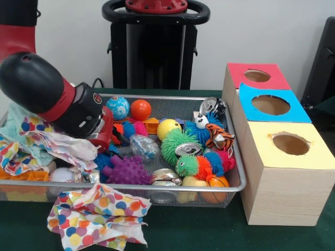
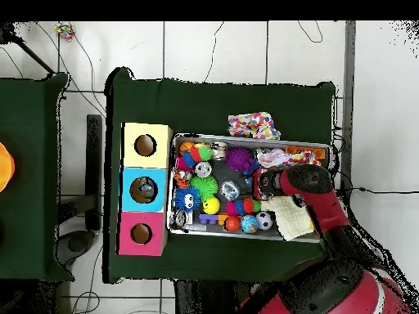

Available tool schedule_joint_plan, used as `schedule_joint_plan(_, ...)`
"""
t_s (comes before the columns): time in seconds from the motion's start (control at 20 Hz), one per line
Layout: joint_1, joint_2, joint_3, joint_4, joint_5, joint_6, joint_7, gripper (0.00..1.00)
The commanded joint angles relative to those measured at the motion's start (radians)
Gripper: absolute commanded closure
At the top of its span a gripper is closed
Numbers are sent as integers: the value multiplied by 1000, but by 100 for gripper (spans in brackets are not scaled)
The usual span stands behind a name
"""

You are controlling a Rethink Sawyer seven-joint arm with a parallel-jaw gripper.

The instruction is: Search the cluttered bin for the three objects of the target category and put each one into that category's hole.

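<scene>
Arm reaching down into the wire bin [image 1: 236, 175], gripper [image 1: 104, 133] sitting low among toys near the bin's middle; can't tell if jaws are apart or together. Three-hole box [image 1: 285, 172] standing just beside the bin. Polka-dot cloth [image 1: 97, 217] lying on the table by the bin's front edge. Crushed cans [image 1: 188, 149] lying among spiky balls [image 1: 125, 170].

Arm [image 2: 315, 196] reaches into cluttered bin [image 2: 245, 236]; three holed boxes [image 2: 144, 188] beside bin.

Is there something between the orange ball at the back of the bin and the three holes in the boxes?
Nothing covers the orange ball. The holes are open on top; toward them lie only low toys, a yellow ball and the bin's rim.
</scene>
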Motion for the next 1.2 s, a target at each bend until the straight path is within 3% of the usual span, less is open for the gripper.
schedule_joint_plan(0.05,-46,34,192,61,123,-20,16,0)
schedule_joint_plan(0.25,-74,26,215,87,148,21,20,0)
schedule_joint_plan(0.4,-77,67,205,24,121,49,15,0)
schedule_joint_plan(0.85,-56,107,167,-63,60,107,43,0)
schedule_joint_plan(1.2,-17,40,92,-4,13,187,111,0)
